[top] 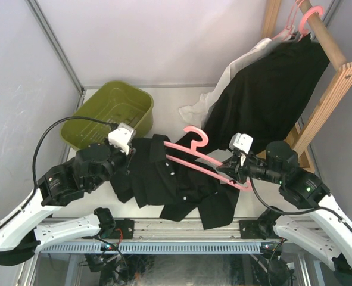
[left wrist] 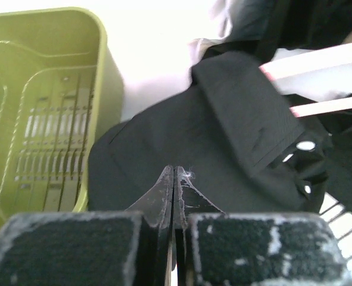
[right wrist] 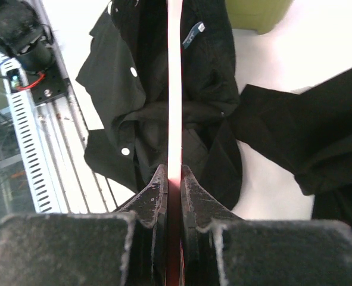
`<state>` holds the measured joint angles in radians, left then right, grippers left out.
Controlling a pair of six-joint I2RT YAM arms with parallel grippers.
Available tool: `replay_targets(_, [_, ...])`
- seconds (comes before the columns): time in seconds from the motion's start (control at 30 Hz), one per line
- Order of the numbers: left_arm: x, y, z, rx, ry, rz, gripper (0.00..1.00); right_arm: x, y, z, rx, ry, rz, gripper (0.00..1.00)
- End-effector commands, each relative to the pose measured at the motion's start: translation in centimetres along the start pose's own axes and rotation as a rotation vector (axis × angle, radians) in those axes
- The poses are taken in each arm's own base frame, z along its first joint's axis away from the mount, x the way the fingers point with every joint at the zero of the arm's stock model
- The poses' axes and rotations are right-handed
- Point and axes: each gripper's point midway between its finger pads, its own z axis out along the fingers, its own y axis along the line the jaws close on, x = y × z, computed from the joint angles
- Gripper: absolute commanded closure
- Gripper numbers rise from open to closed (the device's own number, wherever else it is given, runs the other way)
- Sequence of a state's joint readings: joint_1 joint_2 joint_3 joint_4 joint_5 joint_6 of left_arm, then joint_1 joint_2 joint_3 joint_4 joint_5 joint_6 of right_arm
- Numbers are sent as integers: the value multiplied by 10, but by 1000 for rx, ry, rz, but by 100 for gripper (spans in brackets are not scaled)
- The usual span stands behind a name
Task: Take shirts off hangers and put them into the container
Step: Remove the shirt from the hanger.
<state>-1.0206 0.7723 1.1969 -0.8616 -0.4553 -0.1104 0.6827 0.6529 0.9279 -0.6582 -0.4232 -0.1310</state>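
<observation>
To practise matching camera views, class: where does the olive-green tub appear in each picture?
Top external: tub, upper left.
Left wrist: tub fills the left side.
Right wrist: a sliver of tub at the top edge, right of centre.
Shared landmark: the black shirt with white buttons.

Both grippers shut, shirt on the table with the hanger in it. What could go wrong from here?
1. The left gripper seems to pinch only the edge of the black shirt; it may slip when pulled toward the container.
2. The right gripper clamps the hanger, which looks threaded through that shirt; pulling apart may snag the collar.
3. The hanging shirt drapes close to the right gripper and could catch.
</observation>
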Motion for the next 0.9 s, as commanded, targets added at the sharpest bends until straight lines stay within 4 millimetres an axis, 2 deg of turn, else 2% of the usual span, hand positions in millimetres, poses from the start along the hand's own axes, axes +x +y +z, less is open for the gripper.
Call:
replay_targets(0.0, [-1, 26, -3, -151, -22, -75, 100, -22, -22, -19, 153, -77, -37, 100])
replay_targets(0.03, [0, 25, -2, -150, -24, -90, 100, -23, -26, -25, 190, -74, -39, 100])
replay_targets(0.07, [1, 23, 0, -140, -22, -103, 95, -24, -30, -31, 226, -72, -40, 100])
replay_targets(0.13, [3, 14, 5, -104, -16, -117, 75, -28, -37, -45, 292, -75, -46, 100])
replay_targets(0.23, [7, 1, 15, -58, 2, -138, 60, -34, -40, -63, 349, -102, -57, 100])
replay_targets(0.27, [7, -5, 18, -37, 4, -146, 46, -35, -33, -65, 318, -108, -66, 100])
replay_targets(0.3, [6, -14, 22, 3, 4, -154, 36, -39, -23, -68, 271, -118, -82, 100])
replay_targets(0.47, [-3, -35, 33, 76, -14, -210, 17, -34, 29, -75, 5, -68, -58, 100])
replay_targets(0.53, [-11, -46, 35, 130, -44, -249, 12, -31, 41, -78, -57, -47, -49, 100])
replay_targets(0.6, [-14, -48, 35, 140, -66, -285, 11, -25, 40, -80, -40, -7, -4, 100])
replay_targets(0.67, [-15, -43, 34, 118, -84, -313, 11, -12, 38, -83, -18, 67, 36, 100])
replay_targets(0.77, [-15, -32, 27, 75, -117, -344, 13, -2, 45, -93, -31, 160, 96, 100])
replay_targets(0.87, [-17, -20, 18, 45, -157, -363, 15, -6, 58, -96, -106, 186, 124, 100])
